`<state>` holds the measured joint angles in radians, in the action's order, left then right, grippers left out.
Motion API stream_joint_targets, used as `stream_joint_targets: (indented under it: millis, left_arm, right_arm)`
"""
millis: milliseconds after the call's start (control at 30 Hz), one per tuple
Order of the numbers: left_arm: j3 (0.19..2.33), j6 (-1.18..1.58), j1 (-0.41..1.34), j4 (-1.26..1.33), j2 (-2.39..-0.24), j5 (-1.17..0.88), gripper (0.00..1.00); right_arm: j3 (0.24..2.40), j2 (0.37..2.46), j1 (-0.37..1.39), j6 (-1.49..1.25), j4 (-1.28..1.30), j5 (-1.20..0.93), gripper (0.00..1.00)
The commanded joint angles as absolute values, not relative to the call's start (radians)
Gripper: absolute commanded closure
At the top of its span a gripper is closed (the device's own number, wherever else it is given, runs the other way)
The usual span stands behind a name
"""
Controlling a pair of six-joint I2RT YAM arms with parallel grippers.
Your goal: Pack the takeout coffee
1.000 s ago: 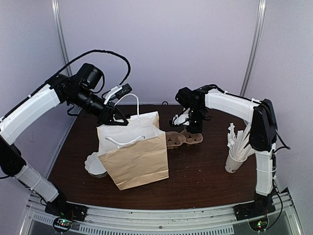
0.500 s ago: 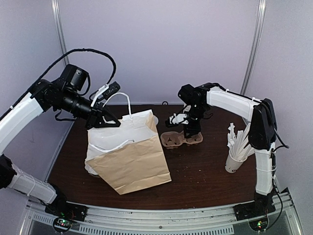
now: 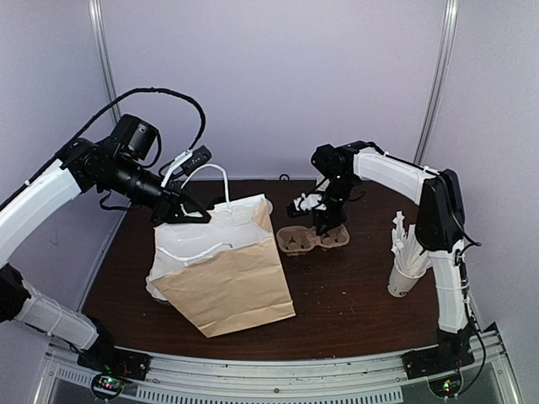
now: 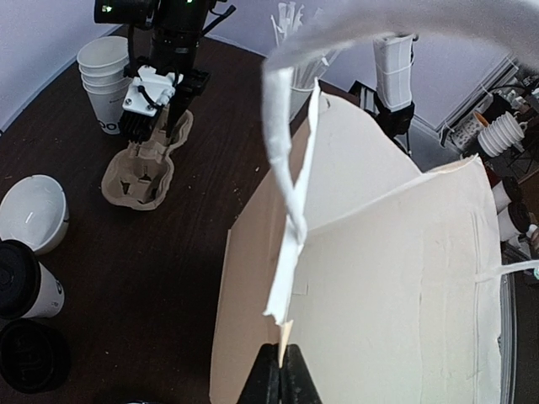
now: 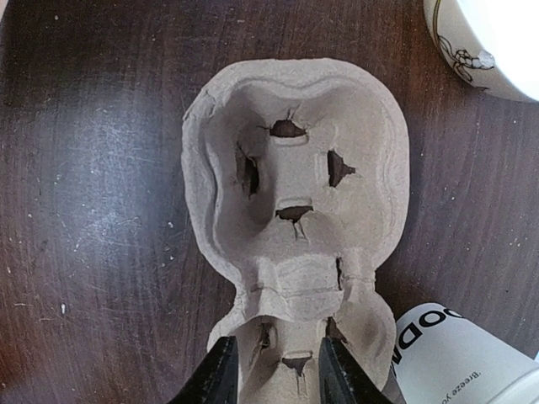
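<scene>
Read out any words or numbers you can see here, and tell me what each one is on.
"ODM", cut off: on the white cup beside the pulp carrier.
"Breeze Yo", cut off: same cup, in smaller print.
Print on the lidded cup: too small to read.

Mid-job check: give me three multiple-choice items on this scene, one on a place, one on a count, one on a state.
1. Where is the pulp cup carrier relative to the paper bag?
A) inside it
B) on the table beside it, under the right tool
C) flattened beneath it

2. How many wells does the carrier have?
A) two
B) four
C) six

3. The left tool is:
A) open, clear of the bag
B) shut on the bag's top edge
C) open, resting on the table

Answers:
1 B: the top view shows it on the wood right of the bag, the tool over it.
2 A: the left wrist view shows two wells.
3 B: the left wrist view shows it pinched on the paper edge.
</scene>
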<state>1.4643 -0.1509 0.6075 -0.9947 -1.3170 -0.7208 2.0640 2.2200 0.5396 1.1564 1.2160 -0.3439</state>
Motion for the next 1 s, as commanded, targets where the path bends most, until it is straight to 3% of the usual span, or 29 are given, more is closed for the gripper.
stream_joint_targets:
  millis: [0, 967]
  left_arm:
    - [1.464, -0.158, 0.600, -0.954, -1.327, -0.760, 1.00]
    - [1.459, -0.161, 0.600, -0.955, -1.336, -0.775, 1.00]
  right_arm:
    - [2.114, 2.251, 0.540, 1.163, 1.223, -0.353, 0.62]
    - [2.234, 2.403, 0.556, 1.138, 1.276, -0.238, 0.57]
